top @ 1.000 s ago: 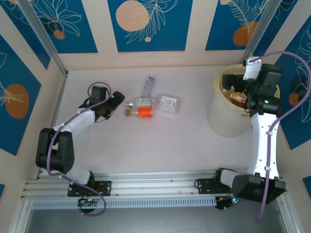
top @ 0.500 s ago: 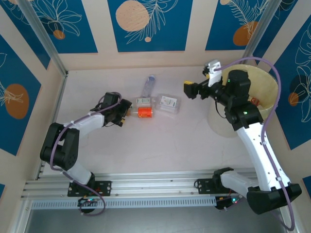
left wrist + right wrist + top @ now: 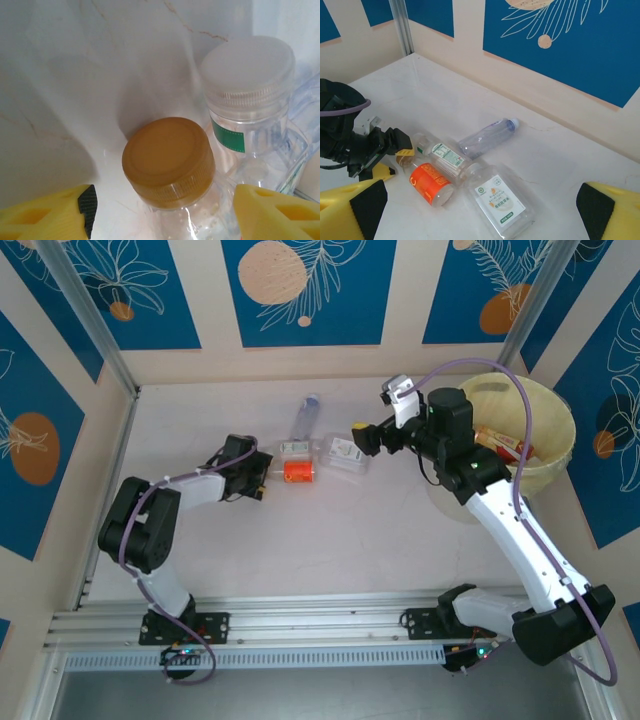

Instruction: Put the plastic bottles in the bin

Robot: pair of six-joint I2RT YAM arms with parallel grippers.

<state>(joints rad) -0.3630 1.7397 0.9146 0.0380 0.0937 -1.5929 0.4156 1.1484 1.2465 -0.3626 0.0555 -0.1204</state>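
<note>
Left pincer is spread wide, with one yellow finger on each side of the orange-cap bottle. It is not pinching yet. This bottle lies on its side on the white table, with its cap end toward the pincer.

The white-cap bottle lies just beside it, so close that they may be touching. If the pincer shuts a bit off to one side, a finger could hit that second bottle and push it away, or grab both at once. Then one could drop out on the way.

The bottle is round and smooth. If the fingers close only on the cap, it could slip, tip down or roll off.

The right pincer is also spread wide and holds nothing. It hangs near the flat bottle, and a blue-cap bottle lies near the back. All four bottles are in one small bunch, so the two arms could bump each other there.

The bin stands well apart, at the far right, with some bottles in it. That makes a long carry for the left arm, so a loose hold could drop the bottle
</note>
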